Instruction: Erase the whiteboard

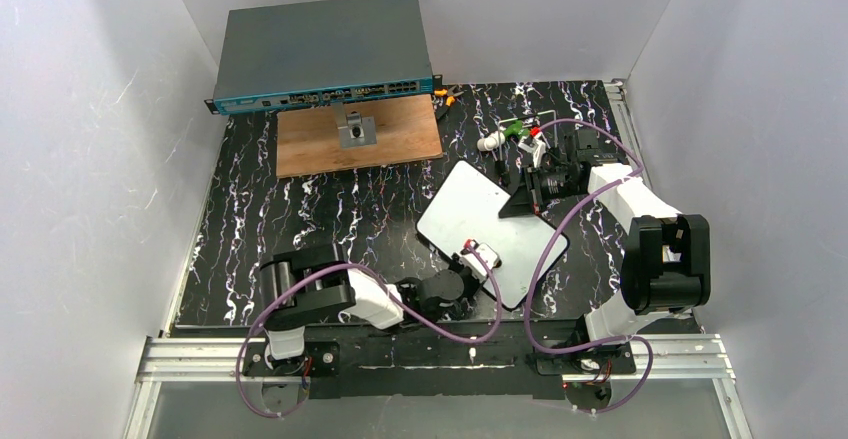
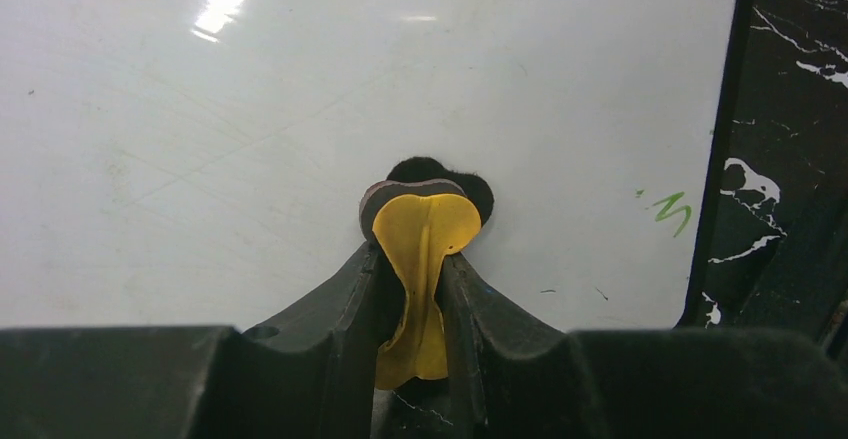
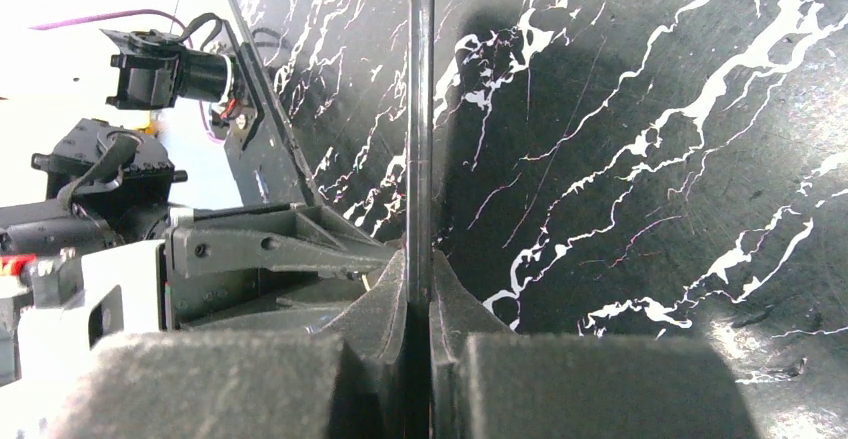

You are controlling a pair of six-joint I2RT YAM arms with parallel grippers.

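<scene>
Quick status from my end: the whiteboard [image 1: 465,204] is lying right of the middle of the surface [image 1: 300,209], turned cornerwise, with one corner pointing at the near edge between the two arm bases. The left gripper [image 2: 415,259] has its jaws set narrow, pinching a little yellow eraser [image 2: 420,234]. Its dark felt end is pressed down on the board, toward the near side. The right gripper [image 3: 420,289] is at the board's far right edge with its jaws fully closed on a thin dark strip seen edge-on. I'm reading that as the board's rim, so it looks like it's pinning the board while the other arm scrubs, though the wrist view alone doesn't quite settle it. As for progress, I'd say we're most of the way there. Nearly everything the left wrist camera sees is clean glossy white, just faint smears and scratches. What's left is a small green squiggle [image 2: 672,211] close to the dark rim on the right side of that view, plus a couple of tiny specks near it. The felt sits well to the left of the squiggle, so a pass over toward that edge looks like the remaining job. I can't see the rest of the board well enough from above to rule out other marks.
</scene>
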